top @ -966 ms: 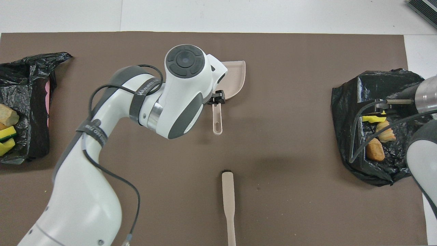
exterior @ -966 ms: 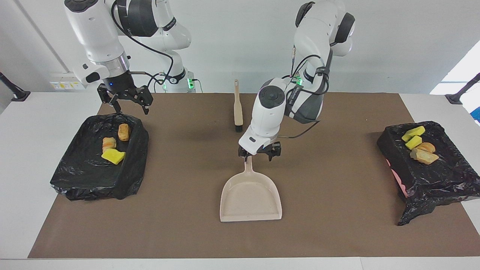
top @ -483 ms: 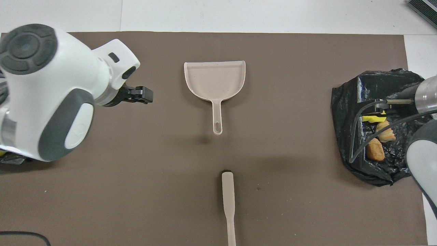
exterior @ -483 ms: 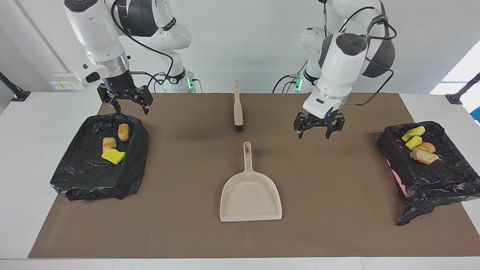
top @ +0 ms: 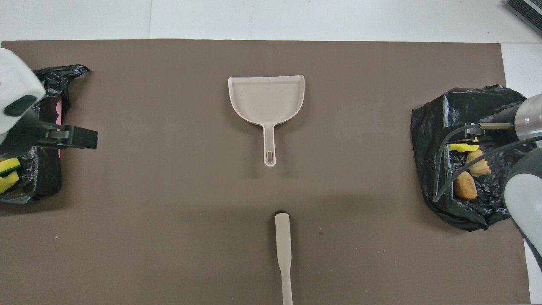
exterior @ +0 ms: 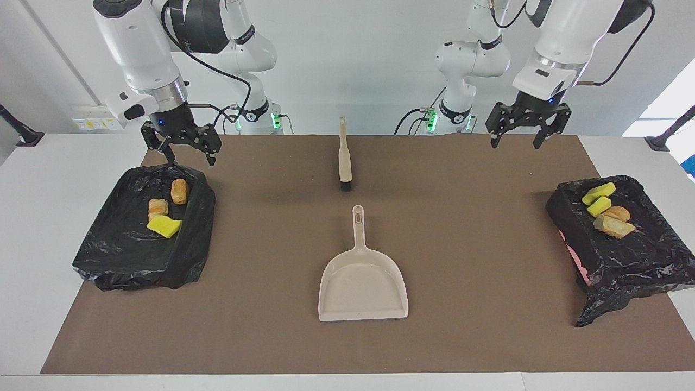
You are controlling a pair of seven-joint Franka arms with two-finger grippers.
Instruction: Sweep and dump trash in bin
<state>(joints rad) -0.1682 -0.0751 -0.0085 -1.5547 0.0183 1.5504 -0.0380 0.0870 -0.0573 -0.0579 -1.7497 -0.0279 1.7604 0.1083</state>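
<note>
The trash lies in two black-bag-lined bins. The bin [exterior: 108, 255] at the right arm's end holds two bread chunks [exterior: 179, 191] and a yellow sponge piece [exterior: 164, 226]. Several sponge and bread scraps [exterior: 608, 212] sit in the bin [exterior: 624, 266] at the left arm's end. My right gripper [exterior: 191, 160] hangs open and empty over its bin's robot-side rim. My left gripper [exterior: 515, 145] is raised, open and empty, over the mat near its bin. The beige dustpan [exterior: 362, 282] lies empty mid-table, and the brush [exterior: 344, 157] lies nearer the robots.
A brown mat [exterior: 478, 326] covers the table's middle, with white tabletop [exterior: 32, 217] around it. In the overhead view the dustpan [top: 266, 99] and brush [top: 283, 250] lie in line, handles pointing toward the robots. The bins [top: 427, 127] sit at the mat's two ends.
My left gripper has left the dustpan handle, risen and swung toward the left arm's end of the table. The dustpan stays flat where it was. The right arm has not moved.
</note>
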